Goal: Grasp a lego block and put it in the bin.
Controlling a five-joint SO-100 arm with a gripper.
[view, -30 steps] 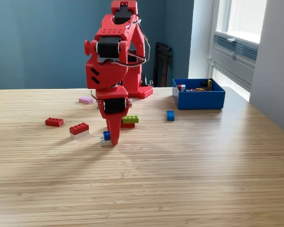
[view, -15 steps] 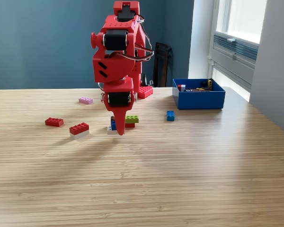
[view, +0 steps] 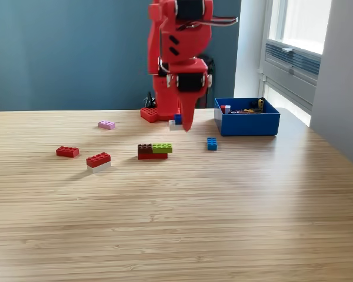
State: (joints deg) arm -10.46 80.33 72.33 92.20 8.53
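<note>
Jaws point(view: 182, 122) clamp blue-white lego block point(view: 176, 121), airborne.

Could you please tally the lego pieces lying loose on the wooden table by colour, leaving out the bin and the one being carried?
All-red rectangular lego brick: 1
Red-over-white stacked lego brick: 1
Pink flat lego brick: 1
Small blue lego brick: 1
Brown-and-green-over-red lego stack: 1
Total: 5

Lego pieces spread over the worktop point(view: 235, 211), placed relative to the bin point(view: 247, 124).
In the exterior view, the single brick point(view: 212, 143) lies just left-front of the bin; the stacked bricks point(view: 154, 151) farther left; the gripper point(view: 183, 120) with its lego block point(view: 176, 121) hangs left of it.
</note>
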